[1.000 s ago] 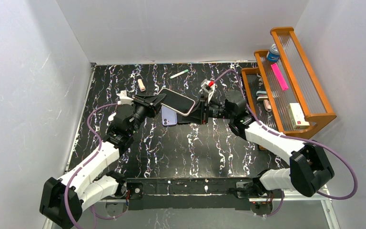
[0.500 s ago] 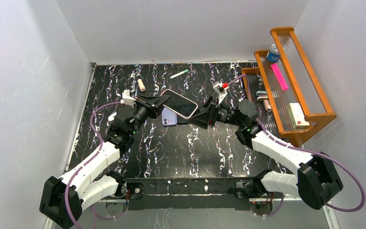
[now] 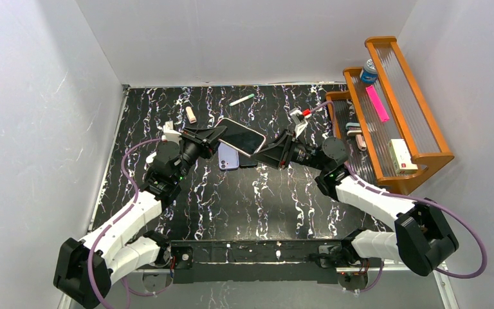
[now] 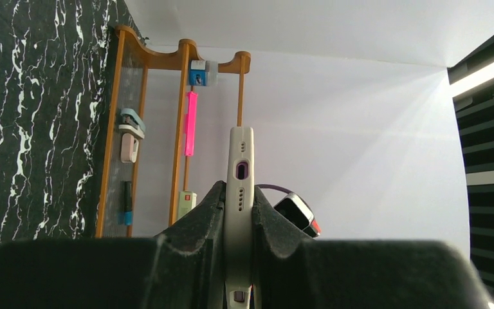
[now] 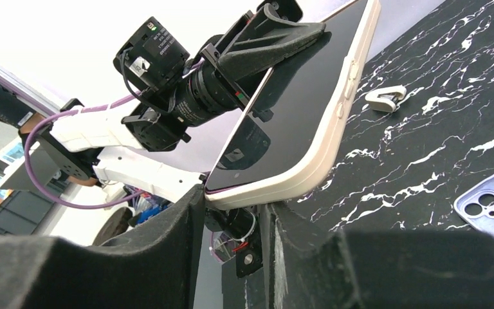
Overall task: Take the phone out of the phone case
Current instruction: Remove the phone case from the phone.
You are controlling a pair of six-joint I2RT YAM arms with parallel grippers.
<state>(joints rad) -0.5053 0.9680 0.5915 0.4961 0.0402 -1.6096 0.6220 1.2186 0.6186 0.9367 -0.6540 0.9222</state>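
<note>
**A:** So the left claw was clenched on one end of the cased phone, holding it up off the bench around mid-frame in the top view. The right claw straddled the other end, but I couldn't tell if it had bitten down.

**B:** My worry was both claws pinching the case itself. Then the phone just stays put, twists or drops. The pads also hid the near corner, so I couldn't see any lip peeling.
</note>
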